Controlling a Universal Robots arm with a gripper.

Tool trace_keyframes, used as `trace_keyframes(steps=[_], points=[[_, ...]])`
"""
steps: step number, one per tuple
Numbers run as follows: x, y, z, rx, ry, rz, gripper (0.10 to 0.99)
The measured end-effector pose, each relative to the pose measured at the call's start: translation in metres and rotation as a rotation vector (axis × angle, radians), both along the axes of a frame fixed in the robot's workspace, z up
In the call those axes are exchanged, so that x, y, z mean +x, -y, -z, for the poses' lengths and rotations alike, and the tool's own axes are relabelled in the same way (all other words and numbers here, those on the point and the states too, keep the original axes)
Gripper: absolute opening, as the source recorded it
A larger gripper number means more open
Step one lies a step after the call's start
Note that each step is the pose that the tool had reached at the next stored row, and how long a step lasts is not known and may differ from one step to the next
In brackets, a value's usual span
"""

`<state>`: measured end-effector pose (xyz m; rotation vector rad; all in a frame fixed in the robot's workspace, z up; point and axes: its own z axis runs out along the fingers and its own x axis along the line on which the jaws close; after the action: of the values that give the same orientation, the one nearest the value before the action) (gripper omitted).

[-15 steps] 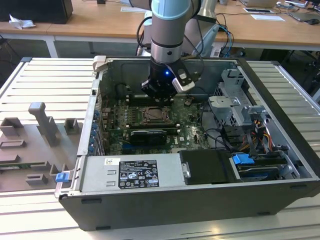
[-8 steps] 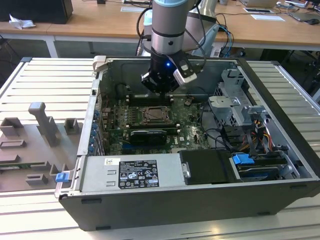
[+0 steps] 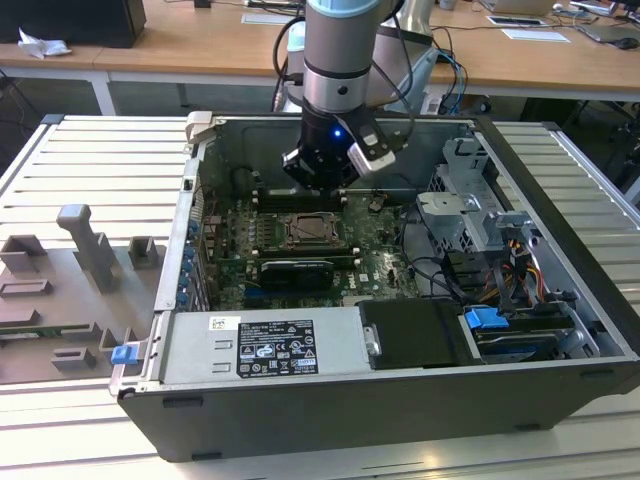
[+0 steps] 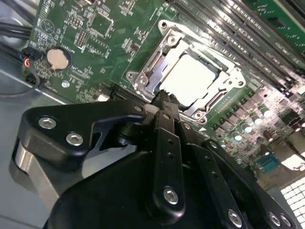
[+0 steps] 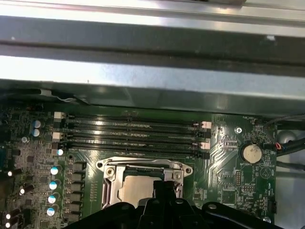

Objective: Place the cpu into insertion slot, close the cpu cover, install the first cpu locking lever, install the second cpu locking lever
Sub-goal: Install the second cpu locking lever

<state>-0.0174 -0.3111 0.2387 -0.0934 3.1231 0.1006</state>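
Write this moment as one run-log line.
cpu: seated in insertion slot | cpu cover: down around it | gripper: at the cover's edge, fingers together, holding nothing

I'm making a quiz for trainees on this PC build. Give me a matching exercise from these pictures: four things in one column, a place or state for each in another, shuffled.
1. cpu
2. cpu cover
3. gripper
4. coin battery

A. round and silvery, on the green board away from the socket
B. metal frame lying around the chip
C. black, poised at the socket's edge
D. pale square seated in the insertion slot

Pairs: 1-D, 2-B, 3-C, 4-A
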Motion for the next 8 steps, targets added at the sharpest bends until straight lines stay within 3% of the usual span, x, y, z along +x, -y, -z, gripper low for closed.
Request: trace_keyframes(steps=[5, 8], points=[[-0.0001, 0.005, -0.0002, 0.0, 0.0, 0.0, 0.106], [0.0, 0.0054, -0.0061, 0.0, 0.0001, 0.0, 0.106]])
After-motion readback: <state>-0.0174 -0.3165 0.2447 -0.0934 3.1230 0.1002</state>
